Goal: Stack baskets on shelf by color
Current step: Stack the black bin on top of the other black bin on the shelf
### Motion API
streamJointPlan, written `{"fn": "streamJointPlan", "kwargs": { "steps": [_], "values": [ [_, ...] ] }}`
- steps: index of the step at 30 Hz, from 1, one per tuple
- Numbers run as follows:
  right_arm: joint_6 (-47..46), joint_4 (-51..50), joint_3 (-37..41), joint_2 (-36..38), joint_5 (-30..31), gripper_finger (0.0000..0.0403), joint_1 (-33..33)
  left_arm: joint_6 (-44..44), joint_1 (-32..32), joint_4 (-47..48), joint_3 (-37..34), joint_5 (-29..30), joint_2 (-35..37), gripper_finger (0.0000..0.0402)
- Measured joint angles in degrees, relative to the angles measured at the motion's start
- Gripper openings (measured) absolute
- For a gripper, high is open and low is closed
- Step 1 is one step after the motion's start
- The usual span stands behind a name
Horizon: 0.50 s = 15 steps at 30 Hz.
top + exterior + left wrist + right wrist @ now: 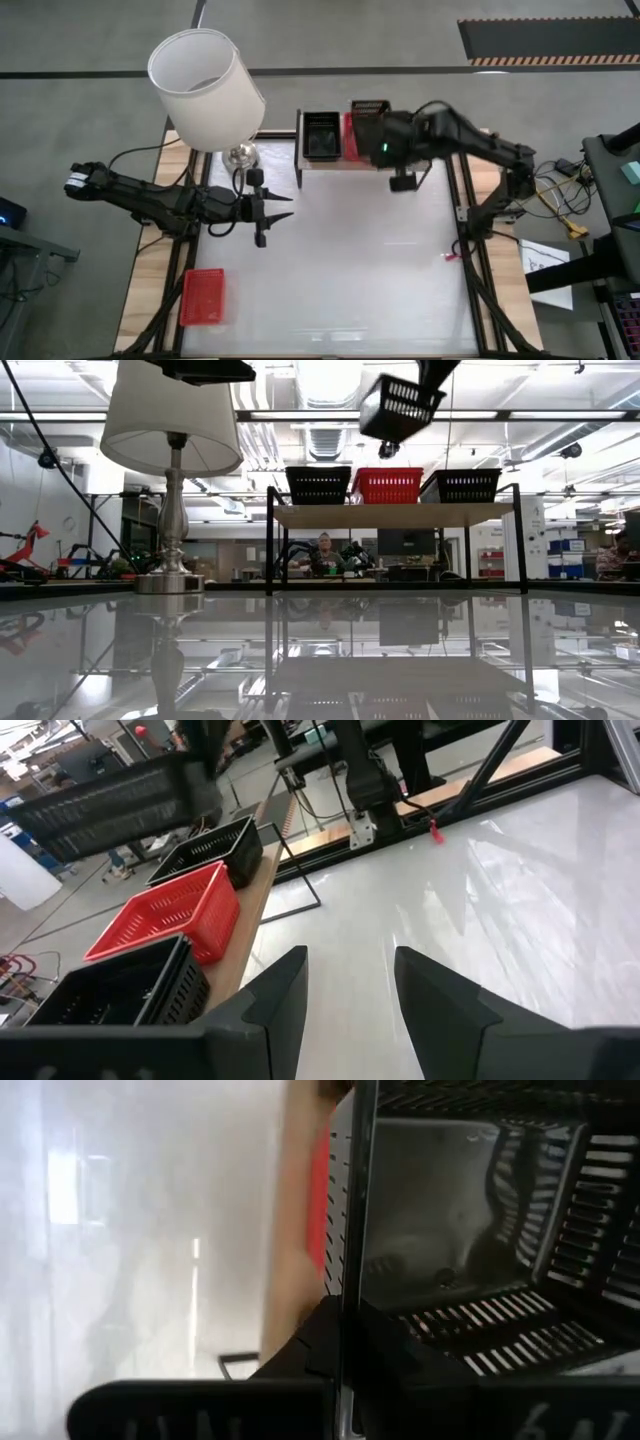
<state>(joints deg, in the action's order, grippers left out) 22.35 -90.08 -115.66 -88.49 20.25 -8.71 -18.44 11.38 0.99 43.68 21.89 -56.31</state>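
White tabletop (380, 270) under overhead lights, workshop behind. Progress – shelf (395, 515) carries three baskets in row: black basket (318, 485), red basket (388, 485), second black basket (463, 484). Right end effector (368, 135) pinches rim of fourth basket (402, 407), black, tilted, aloft above shelf row – judged partway, placement onto a black one pending. Loose red basket (202, 297) lies on tabletop well behind left end effector (274, 218), fingers spread, empty. Baskets perforated, flared, rigid-looking plastic; should nest.
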Motion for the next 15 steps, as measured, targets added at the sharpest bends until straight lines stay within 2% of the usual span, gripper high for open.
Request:
{"fn": "streamJointPlan", "kwargs": {
  "steps": [4,8,15],
  "values": [
    [2.97,-0.08,1.6,1.41,-3.27,0.0009,-7.2,0.0,0.0,0.02,-0.02,0.0,0.0,0.0136],
    [4.64,0.06,3.43,2.76,-4.1,0.0009,-12.57,0.02,0.0,0.04,-0.11,0.0,0.0,0.0136],
    [6.09,0.06,9.14,6.12,-5.93,0.0009,-17.66,0.02,0.0,0.02,-0.31,0.0,0.0,0.0136]
  ]
}}
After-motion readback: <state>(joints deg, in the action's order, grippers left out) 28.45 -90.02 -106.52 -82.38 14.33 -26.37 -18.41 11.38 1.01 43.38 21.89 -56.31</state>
